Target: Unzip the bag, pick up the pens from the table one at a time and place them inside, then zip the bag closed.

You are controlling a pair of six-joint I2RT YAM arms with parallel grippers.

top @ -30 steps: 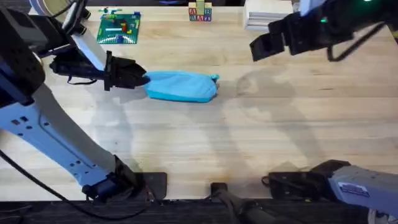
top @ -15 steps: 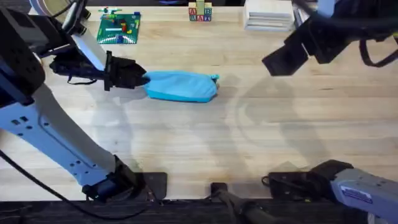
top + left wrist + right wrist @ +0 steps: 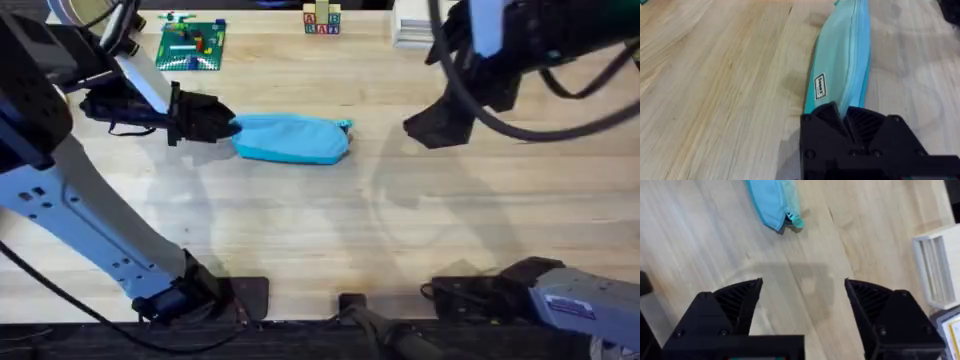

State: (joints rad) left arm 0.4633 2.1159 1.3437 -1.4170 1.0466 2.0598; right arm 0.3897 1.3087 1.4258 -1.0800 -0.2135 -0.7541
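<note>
1. The light blue zip pouch (image 3: pixel 292 138) lies flat on the butcher-block table (image 3: pixel 330 230), toward the far edge and left of centre; no pens are visible on the wood, and the zip looks drawn to the end.
2. The left gripper (image 3: pixel 228 127) is clamped on the pouch's left end, its fingers pinching the fabric seam in the left wrist view (image 3: pixel 842 112), exactly as a second ago.
3. The right gripper (image 3: pixel 432 128) hangs above the table, jaws wide apart and empty; over the last second it swung right and toward the near edge, then came back lower and nearer the pouch's zip-pull end (image 3: pixel 792 221).
4. Judged from this, the filling and zipping look done; the left arm has yet to release.
</note>
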